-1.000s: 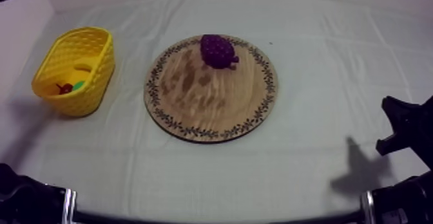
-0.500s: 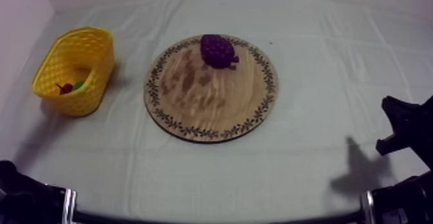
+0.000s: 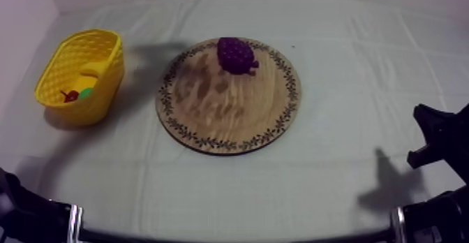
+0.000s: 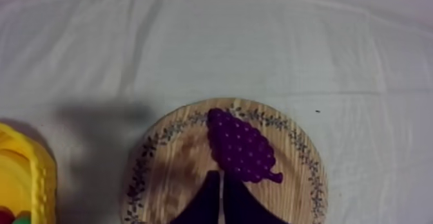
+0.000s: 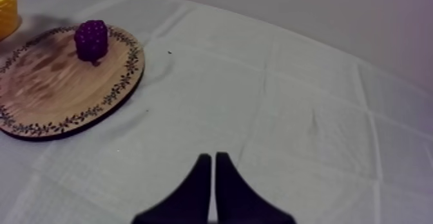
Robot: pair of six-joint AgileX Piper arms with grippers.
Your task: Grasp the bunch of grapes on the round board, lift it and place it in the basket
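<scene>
The round board (image 3: 230,113) is matt, grained wood. The yellow basket (image 3: 105,85) looks like latticed plastic. The bunch of grapes (image 3: 234,55) is bumpy and faintly glossy. The cloth (image 3: 349,50) is matt and creased.

You have a robot lab set-up here: a bench (image 3: 363,85) draped in plain grey-white cloth (image 3: 328,183), bare pale walls (image 5: 322,8) close behind it, a black robot arm (image 3: 437,142) at its edge, and staged props: a toy bunch of grapes (image 3: 235,55) on a round wooden board (image 3: 230,116), a yellow basket (image 3: 99,96) nearby.
</scene>
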